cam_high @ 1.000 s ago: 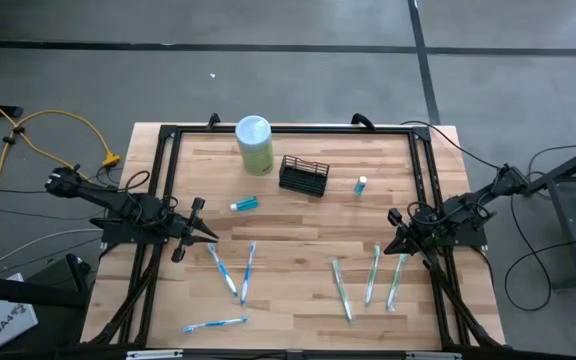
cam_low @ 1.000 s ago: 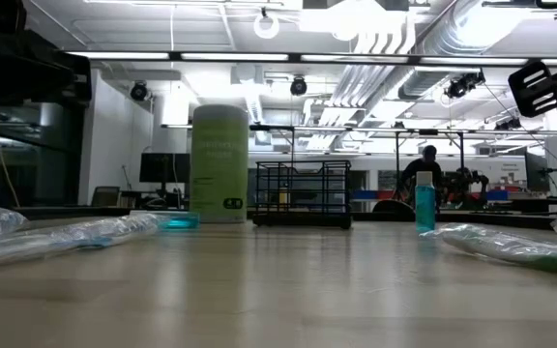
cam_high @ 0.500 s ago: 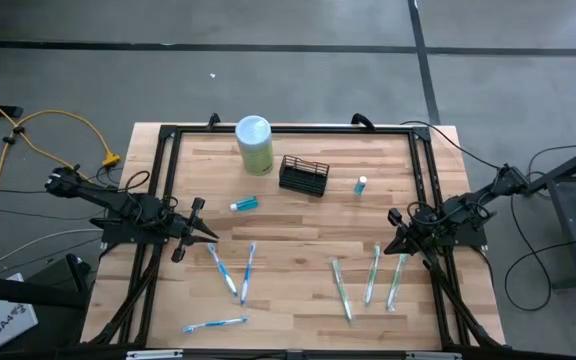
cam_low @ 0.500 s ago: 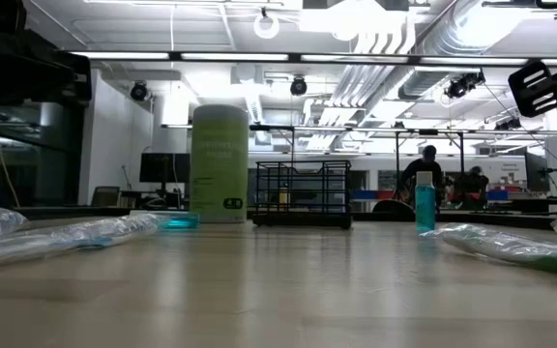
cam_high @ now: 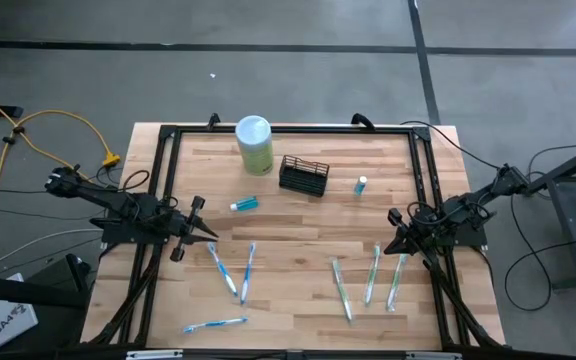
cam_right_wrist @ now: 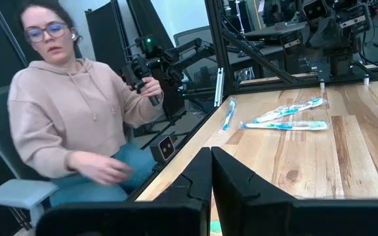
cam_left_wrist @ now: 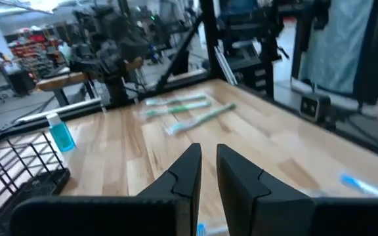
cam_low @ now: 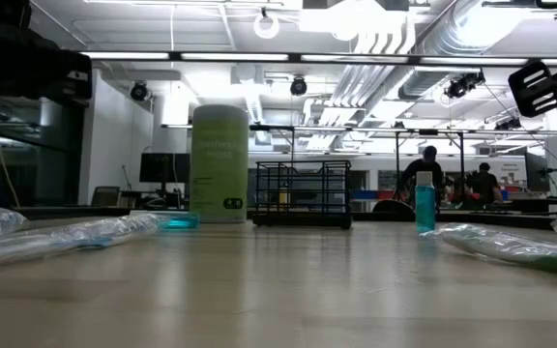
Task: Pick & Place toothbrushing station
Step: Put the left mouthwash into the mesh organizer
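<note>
The toothbrushing station, a small black wire-mesh basket (cam_high: 304,176), stands on its base at the table's far middle; it also shows in the low view (cam_low: 301,193) and the left wrist view (cam_left_wrist: 12,177). My left gripper (cam_high: 198,222) hovers slightly open over the table's left side, well short of the basket, its fingertips (cam_left_wrist: 209,160) nearly together. My right gripper (cam_high: 393,232) hovers shut over the right side, its fingers (cam_right_wrist: 211,164) pointing across the table. Neither holds anything.
A pale green canister (cam_high: 254,145) with a white lid stands left of the basket, a small blue bottle (cam_high: 361,185) right of it, and a blue tube (cam_high: 244,204) lies nearer. Blue toothbrushes (cam_high: 230,270) lie near left, green ones (cam_high: 368,275) near right. A seated person (cam_right_wrist: 77,111) is beyond the table's near edge.
</note>
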### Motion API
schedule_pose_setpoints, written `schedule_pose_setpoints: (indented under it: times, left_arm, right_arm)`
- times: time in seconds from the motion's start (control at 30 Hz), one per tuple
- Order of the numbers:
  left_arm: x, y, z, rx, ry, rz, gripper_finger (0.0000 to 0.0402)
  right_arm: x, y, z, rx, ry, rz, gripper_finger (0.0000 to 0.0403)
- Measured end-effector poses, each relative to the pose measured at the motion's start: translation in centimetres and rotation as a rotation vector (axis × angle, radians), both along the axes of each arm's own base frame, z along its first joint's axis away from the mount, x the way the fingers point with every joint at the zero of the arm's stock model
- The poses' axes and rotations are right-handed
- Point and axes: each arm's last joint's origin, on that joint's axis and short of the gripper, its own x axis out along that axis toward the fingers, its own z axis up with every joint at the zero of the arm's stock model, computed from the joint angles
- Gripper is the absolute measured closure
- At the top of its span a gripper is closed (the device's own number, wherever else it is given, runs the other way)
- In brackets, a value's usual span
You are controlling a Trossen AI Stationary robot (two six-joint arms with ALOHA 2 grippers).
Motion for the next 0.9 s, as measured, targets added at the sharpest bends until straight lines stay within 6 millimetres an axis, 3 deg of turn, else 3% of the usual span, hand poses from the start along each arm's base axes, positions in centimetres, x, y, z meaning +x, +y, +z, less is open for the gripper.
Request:
schedule_pose_setpoints:
  times: [0.33, 0.9]
  left_arm:
    - [0.01, 0.01, 0.12, -0.217, 0.053, 0.011, 0.0360]
    - [0.04, 0.09, 0.23, -0.427, 0.098, 0.042, 0.0360]
  right_arm:
    - [0.00, 0.00, -0.01, 0.000, 0.000, 0.001, 0.0401]
    - [0.01, -0.01, 0.08, 0.004, -0.007, -0.003, 0.0401]
